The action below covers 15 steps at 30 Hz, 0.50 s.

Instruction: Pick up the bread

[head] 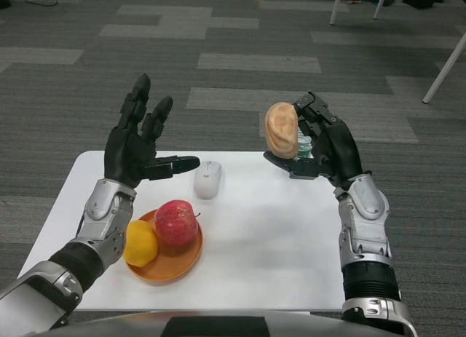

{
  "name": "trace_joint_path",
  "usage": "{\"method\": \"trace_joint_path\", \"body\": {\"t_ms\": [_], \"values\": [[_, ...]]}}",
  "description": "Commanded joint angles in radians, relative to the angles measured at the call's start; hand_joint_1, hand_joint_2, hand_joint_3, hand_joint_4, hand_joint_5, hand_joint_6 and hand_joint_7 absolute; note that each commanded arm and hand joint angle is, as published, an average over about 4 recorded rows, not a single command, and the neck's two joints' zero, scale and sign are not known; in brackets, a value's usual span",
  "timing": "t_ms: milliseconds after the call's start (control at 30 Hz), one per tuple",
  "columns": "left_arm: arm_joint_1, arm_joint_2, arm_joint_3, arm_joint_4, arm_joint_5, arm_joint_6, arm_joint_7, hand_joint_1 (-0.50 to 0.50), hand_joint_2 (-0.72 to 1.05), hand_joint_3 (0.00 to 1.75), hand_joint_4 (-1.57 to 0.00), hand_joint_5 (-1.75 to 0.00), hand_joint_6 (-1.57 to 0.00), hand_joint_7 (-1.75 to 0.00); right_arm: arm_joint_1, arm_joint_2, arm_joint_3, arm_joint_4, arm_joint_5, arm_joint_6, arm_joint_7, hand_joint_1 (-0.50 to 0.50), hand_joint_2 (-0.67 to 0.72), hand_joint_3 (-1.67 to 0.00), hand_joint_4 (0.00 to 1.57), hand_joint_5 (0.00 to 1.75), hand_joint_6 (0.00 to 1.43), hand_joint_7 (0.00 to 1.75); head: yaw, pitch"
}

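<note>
Between the fingers and thumb of the right hand [320,151] sits the bread [282,130], a tan oval roll held upright and lifted clear above the table [269,228]. The pick-up looks essentially done; what remains is judged to be a steady hold. Leftward lies a white mouse [207,180], then the left hand [138,144], fingers spread and holding nothing, above an orange plate [175,267] of fruit.

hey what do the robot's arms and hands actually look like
Both forearms are silver metal with rounded, moulded shells and a black ribbed band lower down. Each ends in a black many-fingered hand, left hand and right hand, built of blocky jointed segments. No loose cables or markings show.
</note>
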<state>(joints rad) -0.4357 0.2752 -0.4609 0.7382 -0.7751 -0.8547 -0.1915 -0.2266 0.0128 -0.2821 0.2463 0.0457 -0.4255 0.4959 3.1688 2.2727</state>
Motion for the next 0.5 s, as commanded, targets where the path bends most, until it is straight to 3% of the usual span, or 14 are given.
{"method": "trace_joint_path", "body": {"t_ms": [33, 200, 500], "values": [[0.007, -0.003, 0.005, -0.013, 0.007, -0.003, -0.006, 0.5, 0.52, 0.02, 0.0, -0.41, 0.0, 0.0, 0.013, -0.004, 0.0, 0.014, 0.017, -0.032, -0.007, -0.25, -0.54, -0.4, 0.17, 1.41, 0.84, 1.54, -0.002, 0.001], [0.011, -0.002, 0.004, -0.02, 0.013, 0.003, -0.008, 0.5, 0.52, 0.04, 0.0, -0.41, 0.0, 0.0, 0.02, -0.007, 0.002, 0.021, 0.021, -0.048, -0.007, -0.25, -0.54, -0.4, 0.17, 1.45, 0.86, 1.54, 0.0, 0.003], [0.019, -0.001, 0.004, -0.034, 0.019, 0.007, -0.008, 0.5, 0.52, 0.09, 0.0, -0.41, 0.0, 0.0, 0.021, -0.007, 0.01, 0.034, 0.027, -0.067, -0.007, -0.25, -0.54, -0.4, 0.2, 1.36, 0.88, 1.54, 0.008, 0.008]]}}
